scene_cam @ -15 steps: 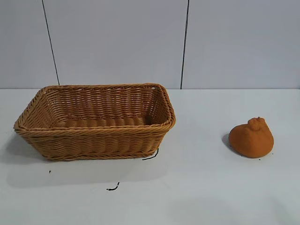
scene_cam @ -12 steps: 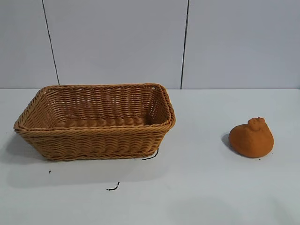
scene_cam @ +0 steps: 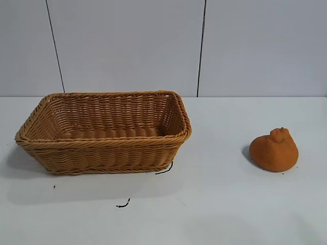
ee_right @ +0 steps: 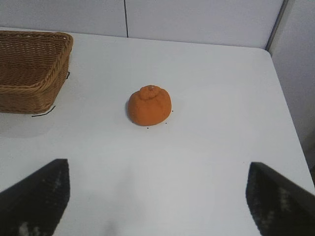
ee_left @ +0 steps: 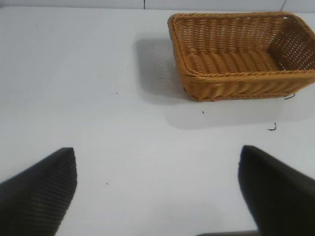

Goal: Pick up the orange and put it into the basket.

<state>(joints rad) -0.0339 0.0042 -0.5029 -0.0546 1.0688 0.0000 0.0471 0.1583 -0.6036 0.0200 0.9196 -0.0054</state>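
The orange, dull orange with a knobby bump on top, sits on the white table at the right; it also shows in the right wrist view. The tan wicker basket stands at the left, with nothing in it, and shows in the left wrist view and at the edge of the right wrist view. My right gripper is open and empty, some way back from the orange. My left gripper is open and empty, back from the basket. Neither gripper shows in the exterior view.
Small black marks lie on the table in front of the basket. A grey panelled wall stands behind the table. The table's side edge runs past the orange in the right wrist view.
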